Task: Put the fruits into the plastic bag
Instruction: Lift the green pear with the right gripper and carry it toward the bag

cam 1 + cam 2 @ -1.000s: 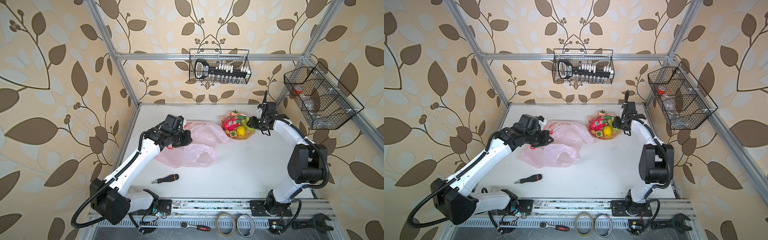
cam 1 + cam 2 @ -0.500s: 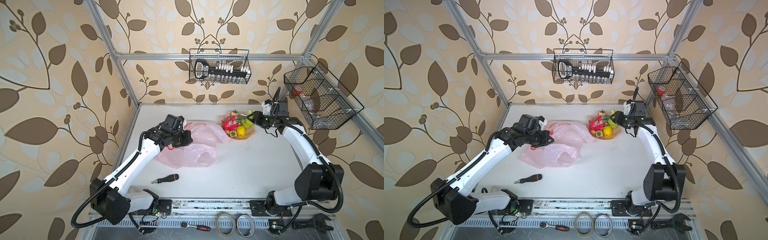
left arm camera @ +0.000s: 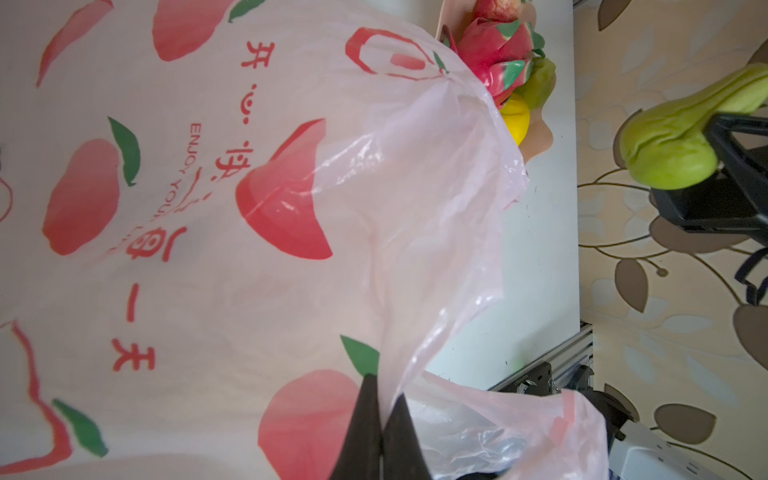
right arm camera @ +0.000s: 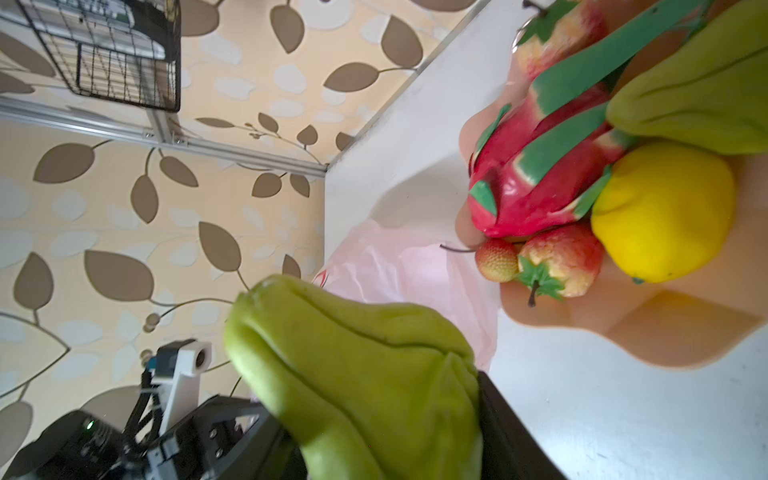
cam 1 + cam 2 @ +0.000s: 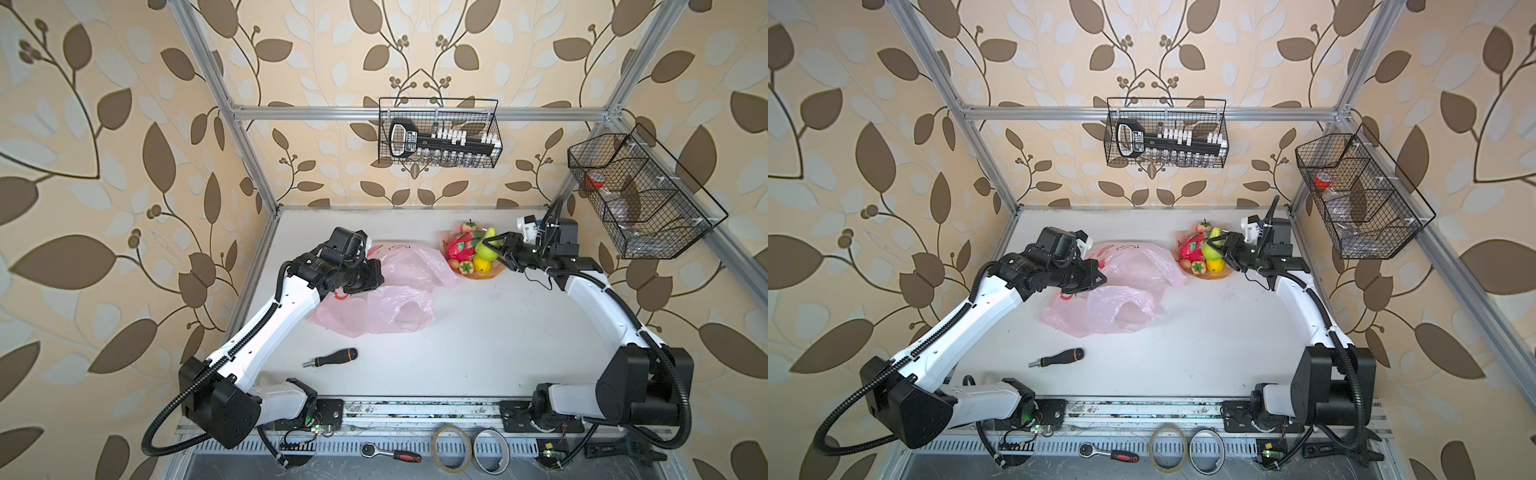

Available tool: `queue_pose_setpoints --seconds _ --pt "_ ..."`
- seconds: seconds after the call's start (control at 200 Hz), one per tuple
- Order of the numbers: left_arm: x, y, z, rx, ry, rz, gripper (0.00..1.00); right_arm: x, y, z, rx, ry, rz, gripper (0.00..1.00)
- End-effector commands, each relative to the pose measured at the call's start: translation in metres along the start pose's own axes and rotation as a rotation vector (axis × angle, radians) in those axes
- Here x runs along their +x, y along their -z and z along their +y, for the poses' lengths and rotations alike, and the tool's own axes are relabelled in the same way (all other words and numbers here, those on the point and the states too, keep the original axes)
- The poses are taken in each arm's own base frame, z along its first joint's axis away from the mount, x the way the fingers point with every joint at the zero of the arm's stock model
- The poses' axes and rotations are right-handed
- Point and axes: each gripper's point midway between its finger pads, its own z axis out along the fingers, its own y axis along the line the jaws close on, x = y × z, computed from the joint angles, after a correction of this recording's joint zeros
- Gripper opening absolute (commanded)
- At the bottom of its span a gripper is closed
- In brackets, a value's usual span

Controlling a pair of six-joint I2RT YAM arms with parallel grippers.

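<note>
The pale-pink plastic bag (image 5: 399, 291) (image 5: 1125, 291) lies crumpled on the table at centre-left. My left gripper (image 5: 376, 274) (image 3: 384, 415) is shut on a fold of its rim, holding the mouth up. My right gripper (image 5: 490, 249) (image 4: 374, 415) is shut on a green pear (image 5: 484, 251) (image 3: 681, 141) (image 4: 365, 374), held well above the plate (image 5: 494, 272). On the plate lie the dragon fruit (image 5: 461, 247) (image 4: 528, 187), a lemon (image 5: 481, 264) (image 4: 665, 212), a strawberry (image 4: 496, 259) and another green fruit (image 4: 698, 99).
A screwdriver (image 5: 332, 357) lies on the table in front of the bag. Wire baskets hang on the back wall (image 5: 438, 133) and the right frame (image 5: 640, 195). A ratchet (image 5: 390, 453) and tape rolls (image 5: 453, 449) sit below the front rail.
My right arm has swung its wrist round, and its gripper with the green pear has shifted a little left above the plate. The left arm and the bag have not moved.
</note>
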Motion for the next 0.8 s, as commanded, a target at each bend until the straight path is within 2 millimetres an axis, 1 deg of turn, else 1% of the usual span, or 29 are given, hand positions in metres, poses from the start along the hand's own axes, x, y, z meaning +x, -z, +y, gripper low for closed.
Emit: queue_pose_setpoints --seconds 0.0,0.085,0.155,0.23,0.305,0.385,0.425,0.555,0.635,0.795 --pt "-0.002 0.015 -0.002 -0.011 -0.013 -0.017 0.0 0.025 0.004 0.031 -0.116 -0.012 0.061 0.28" --pt "0.001 0.018 0.001 -0.024 -0.012 -0.015 0.0 0.052 0.0 0.034 -0.128 -0.02 0.107 0.28" --pt "0.004 0.021 0.004 -0.03 -0.001 -0.027 0.0 0.071 -0.003 0.029 -0.113 -0.04 0.13 0.28" --pt "0.009 0.023 0.003 0.001 0.005 -0.035 0.0 0.087 -0.003 0.025 -0.106 -0.063 0.129 0.27" --pt "0.019 0.018 0.006 0.019 0.046 -0.013 0.0 0.102 -0.003 0.019 -0.091 -0.084 0.11 0.27" --pt "0.029 0.013 0.003 0.054 0.075 0.027 0.0 0.123 -0.006 0.017 -0.094 -0.098 0.139 0.26" --pt "0.033 0.011 0.006 0.054 0.086 0.031 0.0 0.136 -0.008 0.015 -0.085 -0.096 0.159 0.26" --pt "0.037 0.013 0.012 0.054 0.098 0.004 0.0 0.17 -0.009 0.004 -0.061 -0.1 0.204 0.26" --pt "0.038 0.017 0.012 0.054 0.089 -0.003 0.0 0.184 -0.009 -0.004 -0.059 -0.121 0.211 0.26" --pt "0.041 0.026 0.012 0.047 0.079 -0.008 0.0 0.201 -0.008 -0.012 -0.068 -0.154 0.217 0.26"
